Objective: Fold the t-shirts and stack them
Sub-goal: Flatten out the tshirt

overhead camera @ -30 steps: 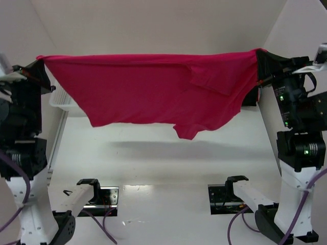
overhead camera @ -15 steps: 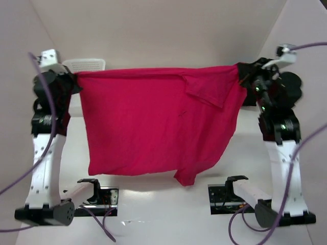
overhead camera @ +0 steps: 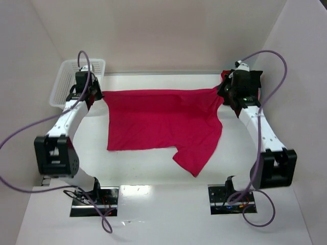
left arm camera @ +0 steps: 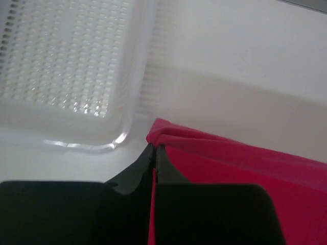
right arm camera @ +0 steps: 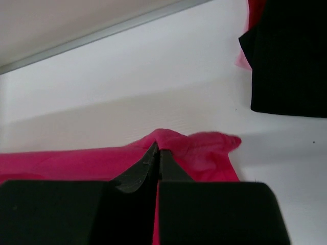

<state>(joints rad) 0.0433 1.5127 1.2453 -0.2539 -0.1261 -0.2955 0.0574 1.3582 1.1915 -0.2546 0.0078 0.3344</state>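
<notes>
The left gripper (left arm camera: 155, 150) is clamped on the far-left corner of the crimson fabric t-shirt (overhead camera: 163, 122), and the right gripper (right arm camera: 157, 149) pinches its far-right corner. The shirt is held spread over the white table (overhead camera: 153, 178), centre toward twelve o'clock, beside a white perforated plastic basket (overhead camera: 57, 87) at ten. Laying out is still under way; the move after it calls for releasing and regripping to fold. The black shape (right arm camera: 291, 61) at two o'clock in the right wrist view cannot be identified.

T-shirt (left arm camera: 230, 163), basket (left arm camera: 66, 61): partly off-frame.
</notes>
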